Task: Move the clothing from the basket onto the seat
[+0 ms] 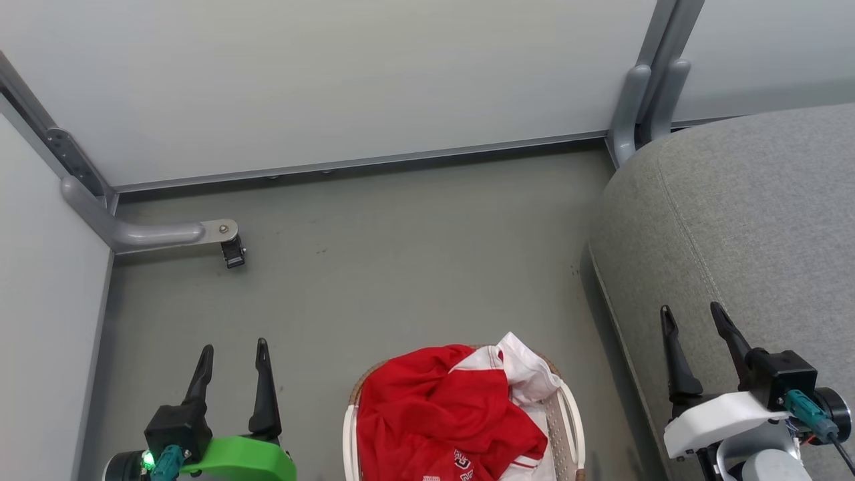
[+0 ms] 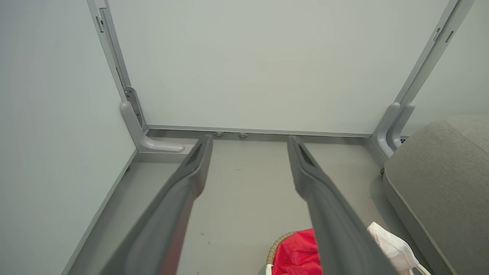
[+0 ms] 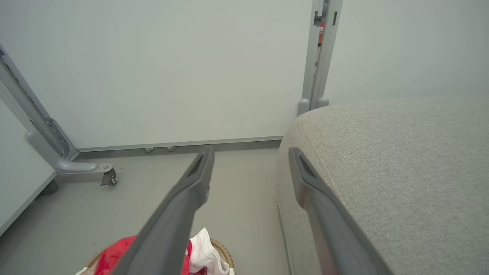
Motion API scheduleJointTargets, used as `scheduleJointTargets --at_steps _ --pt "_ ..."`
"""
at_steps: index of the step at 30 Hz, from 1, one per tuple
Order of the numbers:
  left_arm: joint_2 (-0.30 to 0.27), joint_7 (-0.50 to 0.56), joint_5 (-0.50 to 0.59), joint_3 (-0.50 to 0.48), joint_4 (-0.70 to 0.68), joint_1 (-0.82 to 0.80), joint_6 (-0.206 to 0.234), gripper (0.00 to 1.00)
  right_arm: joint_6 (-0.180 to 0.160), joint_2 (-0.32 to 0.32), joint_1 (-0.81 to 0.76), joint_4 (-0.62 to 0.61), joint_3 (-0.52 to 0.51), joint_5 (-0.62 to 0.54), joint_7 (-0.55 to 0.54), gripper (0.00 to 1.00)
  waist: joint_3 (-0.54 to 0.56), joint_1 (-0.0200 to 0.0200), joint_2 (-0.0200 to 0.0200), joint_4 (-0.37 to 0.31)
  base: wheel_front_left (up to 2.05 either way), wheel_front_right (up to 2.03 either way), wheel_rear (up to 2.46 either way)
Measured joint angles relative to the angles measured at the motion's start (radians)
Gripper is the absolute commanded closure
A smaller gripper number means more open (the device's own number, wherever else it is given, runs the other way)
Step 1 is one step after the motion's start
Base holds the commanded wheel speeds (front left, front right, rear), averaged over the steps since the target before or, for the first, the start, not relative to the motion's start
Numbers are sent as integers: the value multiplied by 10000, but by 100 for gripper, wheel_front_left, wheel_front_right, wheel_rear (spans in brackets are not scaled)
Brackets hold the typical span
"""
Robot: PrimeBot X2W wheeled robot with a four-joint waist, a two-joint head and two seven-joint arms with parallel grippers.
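Red clothing (image 1: 441,414) with white sleeves is heaped in the white basket (image 1: 572,427) at the bottom centre of the head view; a lettered logo shows near its lower edge. The clothing (image 2: 298,252) and the brown rim of the basket (image 2: 276,246) show low in the left wrist view, and the clothing (image 3: 114,252) peeks in at the bottom of the right wrist view. The grey seat (image 1: 748,227) fills the right side. My left gripper (image 1: 234,351) hangs open over the floor, left of the basket. My right gripper (image 1: 691,314) is open above the seat's near edge. Both hold nothing.
Pale partition panels (image 1: 334,80) close off the back and left. A grey metal foot with a small castor (image 1: 230,250) juts onto the floor at the left. Another grey post (image 1: 644,100) stands by the seat's far corner. Grey floor (image 1: 401,267) lies beyond the basket.
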State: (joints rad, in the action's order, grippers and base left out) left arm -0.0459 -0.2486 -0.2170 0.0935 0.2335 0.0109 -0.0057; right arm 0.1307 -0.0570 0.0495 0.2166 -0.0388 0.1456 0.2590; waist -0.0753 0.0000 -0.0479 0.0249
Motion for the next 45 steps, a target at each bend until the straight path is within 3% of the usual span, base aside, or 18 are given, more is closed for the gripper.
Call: scheduleJointTargets --at_steps 7,36,45 --pt "-4 -140 497 52 25 46 15 0 0 104 -68 6 -134 -625 2 0 32 0 0 18 0 0 0" --pt "-8 -153 495 219 98 173 -2 0 0 104 -177 -23 -151 -625 12 0 13 0 0 9 0 0 0" --pt "-12 -155 1329 867 416 -944 -468 0 0 105 354 -439 -422 -669 12 0 -729 0 0 21 0 0 0"
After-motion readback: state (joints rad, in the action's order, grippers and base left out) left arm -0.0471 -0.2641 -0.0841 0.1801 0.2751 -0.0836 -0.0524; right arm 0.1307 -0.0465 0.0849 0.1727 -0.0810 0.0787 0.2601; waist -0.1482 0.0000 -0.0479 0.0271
